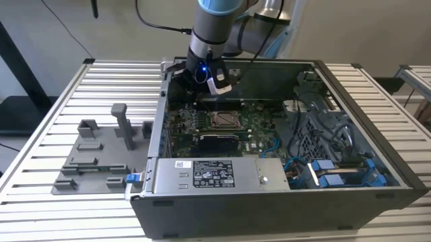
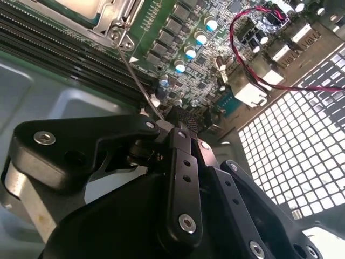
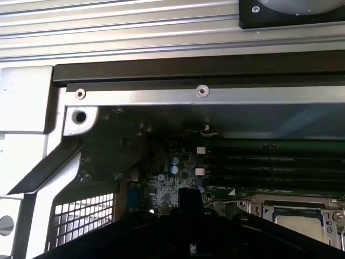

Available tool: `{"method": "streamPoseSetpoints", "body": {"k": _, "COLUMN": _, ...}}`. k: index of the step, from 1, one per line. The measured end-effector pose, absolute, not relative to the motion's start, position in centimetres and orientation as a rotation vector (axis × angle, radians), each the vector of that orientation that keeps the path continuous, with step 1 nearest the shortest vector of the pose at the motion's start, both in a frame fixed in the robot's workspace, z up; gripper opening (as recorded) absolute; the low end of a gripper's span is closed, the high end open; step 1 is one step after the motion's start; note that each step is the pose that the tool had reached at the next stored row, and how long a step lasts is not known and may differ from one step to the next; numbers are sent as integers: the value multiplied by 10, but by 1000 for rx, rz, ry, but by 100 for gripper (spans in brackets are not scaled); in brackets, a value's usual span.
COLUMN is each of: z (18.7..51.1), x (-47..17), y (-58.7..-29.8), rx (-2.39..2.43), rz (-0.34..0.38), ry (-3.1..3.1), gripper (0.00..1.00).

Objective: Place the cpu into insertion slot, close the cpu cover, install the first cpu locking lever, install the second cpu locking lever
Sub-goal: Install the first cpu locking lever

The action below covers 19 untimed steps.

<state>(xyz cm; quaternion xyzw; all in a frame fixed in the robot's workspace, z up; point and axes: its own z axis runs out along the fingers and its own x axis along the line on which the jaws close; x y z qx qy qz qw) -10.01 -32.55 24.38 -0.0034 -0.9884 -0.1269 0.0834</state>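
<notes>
In the exterior view my gripper (image 1: pixel 204 96) reaches down into the open computer case, at the far edge of the green board, just behind the insertion slot (image 1: pixel 223 119). In the second wrist view the black fingertips (image 2: pixel 180 121) are pressed together, so the gripper (image 2: pixel 180 114) is shut. A thin wire locking lever (image 2: pixel 137 78) slants up from the socket corner, and its free end stops right beside the fingertips. I cannot tell whether it is pinched. The silver cpu cover (image 2: pixel 119 19) lies flat around the pale cpu (image 2: pixel 81 4). The socket (image 3: pixel 302 216) sits close to the gripper (image 3: pixel 190 195).
Long dark memory slots (image 2: pixel 48 51) run beside the socket. A red wire (image 2: pixel 240 46) loops over the board near the perforated case wall (image 2: pixel 302 145). A power supply (image 1: pixel 215 174) and blue cables (image 1: pixel 330 174) fill the near side. A grey fixture plate (image 1: pixel 94 156) lies at the exterior view's left.
</notes>
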Motion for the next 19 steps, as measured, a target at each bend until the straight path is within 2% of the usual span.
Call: {"method": "streamPoseSetpoints", "body": {"k": 19, "z": 256, "x": -66, "y": -329, "rx": -14, "rz": -408, "ry": -2909, "gripper": 11}}
